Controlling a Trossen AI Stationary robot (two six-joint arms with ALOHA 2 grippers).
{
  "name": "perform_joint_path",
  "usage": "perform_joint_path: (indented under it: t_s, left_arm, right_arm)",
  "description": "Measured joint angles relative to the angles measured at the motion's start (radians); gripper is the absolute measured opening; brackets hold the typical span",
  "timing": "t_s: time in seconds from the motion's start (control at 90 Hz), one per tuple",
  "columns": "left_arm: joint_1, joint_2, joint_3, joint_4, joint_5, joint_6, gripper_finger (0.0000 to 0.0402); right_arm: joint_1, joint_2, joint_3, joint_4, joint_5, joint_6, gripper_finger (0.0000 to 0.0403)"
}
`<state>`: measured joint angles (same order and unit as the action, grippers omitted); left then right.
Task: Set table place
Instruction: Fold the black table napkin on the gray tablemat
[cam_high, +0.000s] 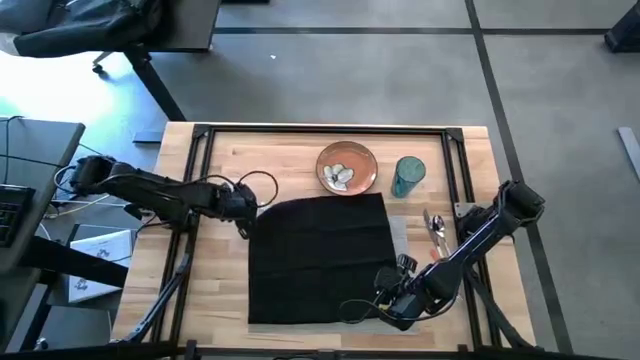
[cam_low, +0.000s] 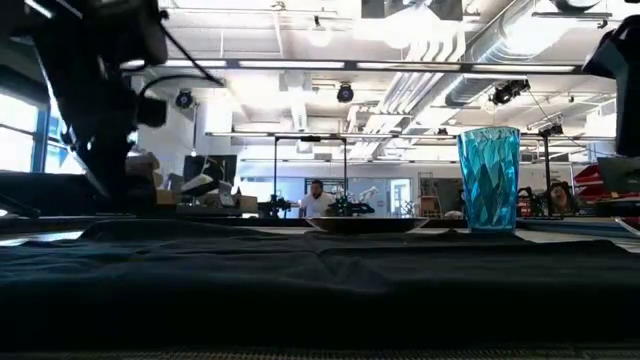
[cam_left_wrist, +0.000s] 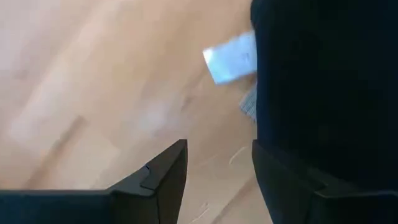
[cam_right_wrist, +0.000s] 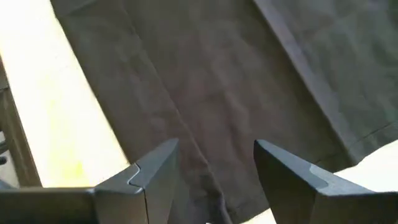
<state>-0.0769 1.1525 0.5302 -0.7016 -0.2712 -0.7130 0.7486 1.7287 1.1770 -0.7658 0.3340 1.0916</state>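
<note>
Black napkin (cam_low: 320, 290) fills the low view's foreground, spread flat over the middle of the wooden surface (cam_high: 225, 165) and covering most of the grey placemat (cam_high: 400, 235), of which only a strip shows along its right edge. One plate (cam_high: 347, 167) sits just beyond the napkin's far edge, and one blue cup (cam_high: 408, 177) stands just to its right, near but apart. Cutlery (cam_high: 436, 232) lies right of the placemat strip; a spoon bowl and orange handles show, but the pieces are too small to count.

Left jaws (cam_high: 243, 207) sit at the napkin's far left corner. In the left wrist view the two fingers (cam_left_wrist: 163, 180) stand parted with bare wood between them, and one overlaps the cloth's edge; they hold nothing.

Right jaws (cam_high: 388, 292) are at the napkin's near right corner. In the right wrist view they are parted, with the dark cloth (cam_right_wrist: 205, 106) lying under and between them, not pinched.
</note>
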Motion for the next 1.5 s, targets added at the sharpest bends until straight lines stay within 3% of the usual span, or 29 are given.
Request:
perform_joint_path:
  t_s: [0.222,0.367,0.511,0.822,0.933,1.056,1.233,1.356,1.5]
  left_arm:
    - [-0.005,0.072,-0.039,0.157,0.035,0.051,0.0164]
    - [-0.029,0.078,-0.038,0.429,0.133,0.128,0.0164]
    - [-0.075,0.109,-0.036,0.646,0.151,0.159,0.0164]
    - [-0.157,0.357,-0.016,0.758,0.171,0.119,0.0164]
    - [-0.176,0.36,0.037,0.69,0.179,0.139,0.0162]
    - [-0.193,0.284,0.155,0.54,0.163,0.198,0.0157]
    - [-0.23,0.161,0.288,0.118,-0.047,0.236,0.0152]
    - [-0.245,0.1,0.272,-0.104,-0.174,0.121,0.0152]
    - [-0.237,0.091,0.181,-0.221,-0.148,-0.012,0.0152]
  right_arm:
    - [0.013,0.0,0.0,0.006,0.0,0.011,0.0195]
    - [0.024,0.0,0.0,0.006,0.004,0.034,0.0195]
    - [0.034,0.0,0.0,0.011,0.005,0.034,0.0195]
    - [0.033,0.0,0.0,0.008,0.008,0.031,0.0195]
    - [0.033,0.0,0.0,0.008,0.007,0.034,0.0195]
    - [0.033,0.0,0.0,0.01,0.008,0.055,0.0195]
    - [0.035,0.0,0.0,0.016,-0.003,0.063,0.0195]
    - [0.037,0.0,0.0,0.016,0.008,0.071,0.0195]
    - [0.038,0.0,0.0,0.017,0.045,0.062,0.0195]
